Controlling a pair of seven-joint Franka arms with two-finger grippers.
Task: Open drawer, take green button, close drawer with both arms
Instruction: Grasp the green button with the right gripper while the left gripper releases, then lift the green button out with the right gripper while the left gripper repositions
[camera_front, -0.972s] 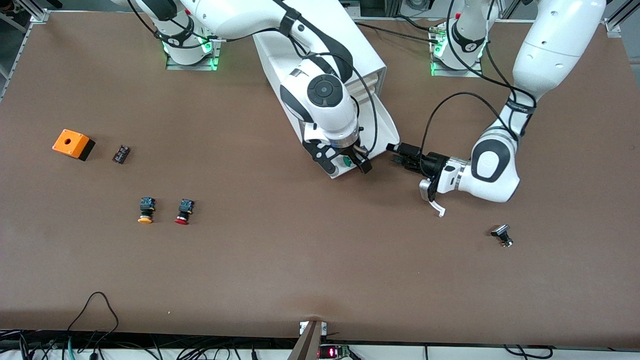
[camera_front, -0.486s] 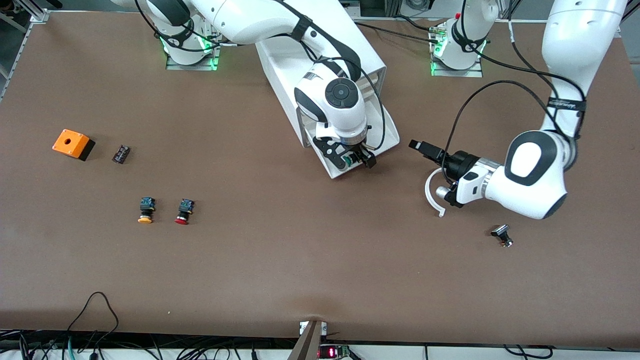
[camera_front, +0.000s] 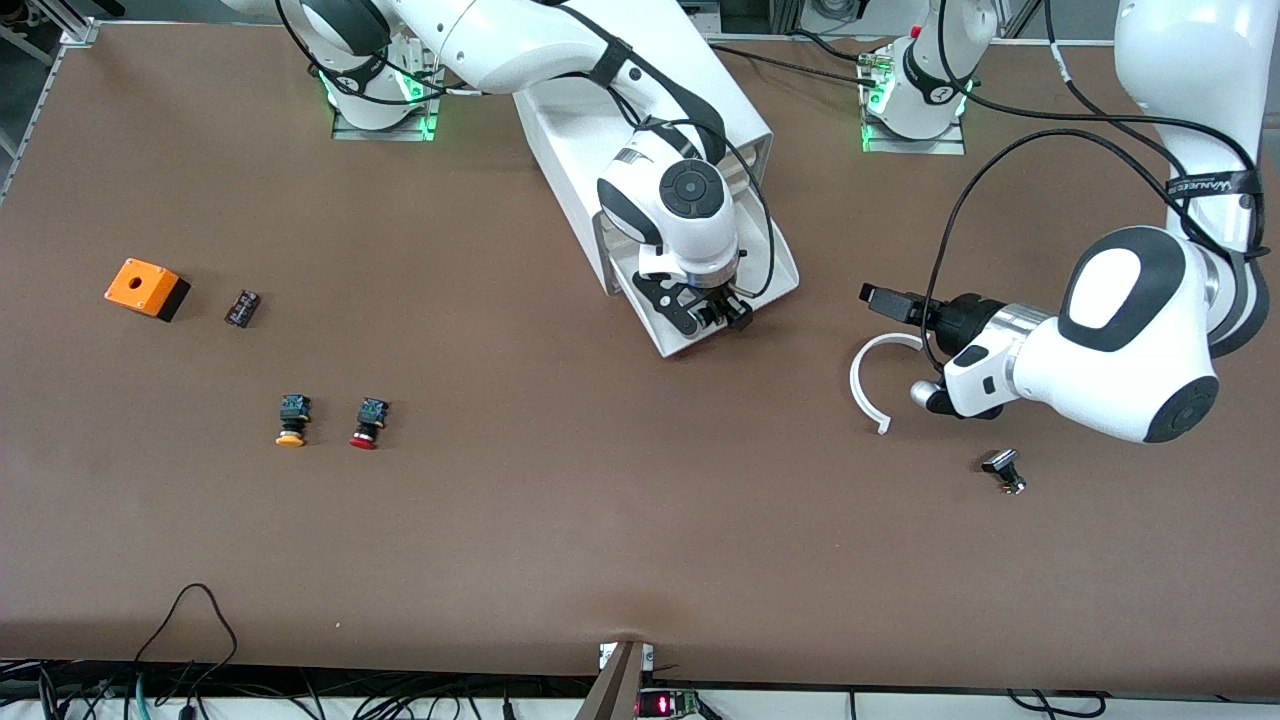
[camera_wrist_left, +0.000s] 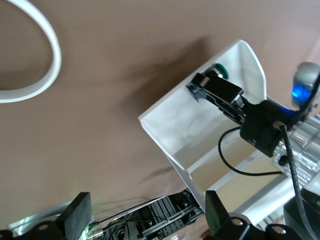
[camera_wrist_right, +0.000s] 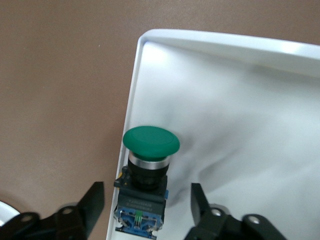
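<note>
The drawer (camera_front: 783, 272) stands pulled out of the white cabinet (camera_front: 640, 110). My right gripper (camera_front: 712, 315) is over its front corner, open. In the right wrist view the green-capped button (camera_wrist_right: 151, 141) lies in the drawer (camera_wrist_right: 240, 115) against its front wall. The right gripper (camera_wrist_right: 146, 202) straddles the button's black body without touching it. In the front view the gripper hides the button. My left gripper (camera_front: 885, 300) is open and empty over the table beside the drawer, toward the left arm's end. The left wrist view shows the drawer (camera_wrist_left: 175, 125), the button (camera_wrist_left: 219, 71) and the left gripper (camera_wrist_left: 147, 210).
A white curved ring (camera_front: 868, 385) lies on the table below the left gripper. A small black part (camera_front: 1003, 471) lies nearer the camera. Toward the right arm's end lie a yellow button (camera_front: 291, 420), a red button (camera_front: 368, 423), an orange box (camera_front: 147, 288) and a small black part (camera_front: 242, 307).
My left gripper has drawn away from the drawer toward the left arm's end of the table. My right gripper has shifted over the button, and the green cap no longer shows from the front.
</note>
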